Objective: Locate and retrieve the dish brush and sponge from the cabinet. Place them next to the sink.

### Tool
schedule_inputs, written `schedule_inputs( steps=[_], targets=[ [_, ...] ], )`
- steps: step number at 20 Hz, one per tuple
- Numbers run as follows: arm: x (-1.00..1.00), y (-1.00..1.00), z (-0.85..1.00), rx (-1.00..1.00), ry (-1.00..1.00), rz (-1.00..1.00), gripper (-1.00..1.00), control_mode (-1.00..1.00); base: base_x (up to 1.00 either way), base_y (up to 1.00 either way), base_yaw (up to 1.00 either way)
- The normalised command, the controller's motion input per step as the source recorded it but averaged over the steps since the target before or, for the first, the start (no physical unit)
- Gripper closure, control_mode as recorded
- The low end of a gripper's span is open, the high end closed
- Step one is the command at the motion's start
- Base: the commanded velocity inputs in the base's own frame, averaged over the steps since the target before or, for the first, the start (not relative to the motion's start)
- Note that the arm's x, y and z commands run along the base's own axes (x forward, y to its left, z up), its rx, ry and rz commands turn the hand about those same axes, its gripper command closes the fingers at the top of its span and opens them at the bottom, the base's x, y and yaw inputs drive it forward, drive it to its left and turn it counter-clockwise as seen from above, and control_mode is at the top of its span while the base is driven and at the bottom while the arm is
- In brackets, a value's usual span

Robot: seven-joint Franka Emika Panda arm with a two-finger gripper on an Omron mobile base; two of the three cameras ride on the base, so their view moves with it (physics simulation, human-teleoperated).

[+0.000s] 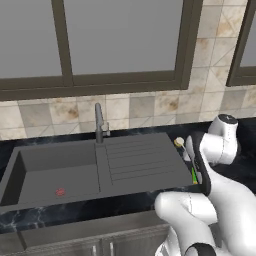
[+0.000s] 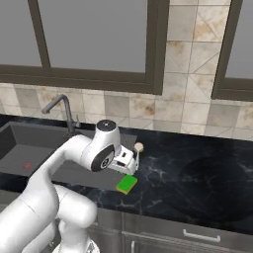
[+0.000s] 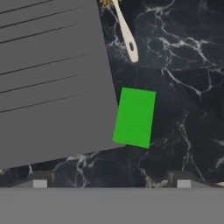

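Observation:
The green sponge (image 3: 134, 117) lies flat on the black marble counter, right against the corner of the sink's ribbed drainboard (image 3: 52, 78). Just beyond it lies the dish brush (image 3: 126, 35), its white handle pointing toward the sponge and its yellow bristles at the far end. My gripper (image 3: 111, 181) hovers above the sponge, open, with nothing between its fingertips (image 3: 39, 183). In the right base view the gripper (image 2: 128, 170) points down over the sponge (image 2: 127, 184), beside the brush (image 2: 138, 148). The sink (image 1: 55, 170) and its faucet (image 1: 99, 122) lie to the left. The cabinet is below the counter.
A tiled wall and dark-framed windows (image 1: 120, 40) rise behind the counter. Bare black marble counter (image 2: 207, 178) stretches to the right of the sponge. Lower cabinet fronts (image 2: 197, 234) run below the counter edge. My own arm hides most of the sponge (image 1: 194, 175) in the left base view.

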Motion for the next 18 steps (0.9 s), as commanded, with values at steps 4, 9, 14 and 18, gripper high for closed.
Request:
schedule_inputs(
  steps=[4, 9, 14, 18],
  targets=[
    [-0.62, 0.58, 0.32, 0.00, -0.02, 0.00, -1.00, -1.00, 0.00, 0.00, 0.00],
    [-0.68, 0.51, 0.27, 0.00, -0.07, 0.00, -1.00, -1.00, 0.00, 0.00, 0.00],
    [-0.70, 0.31, 0.38, 0.00, -0.14, 0.02, -1.00, -1.00, 0.00, 0.00, 0.00],
    [-0.48, 0.38, 0.34, -0.02, -0.12, 0.04, -1.00, -1.00, 0.00, 0.00, 0.00]
  ],
)
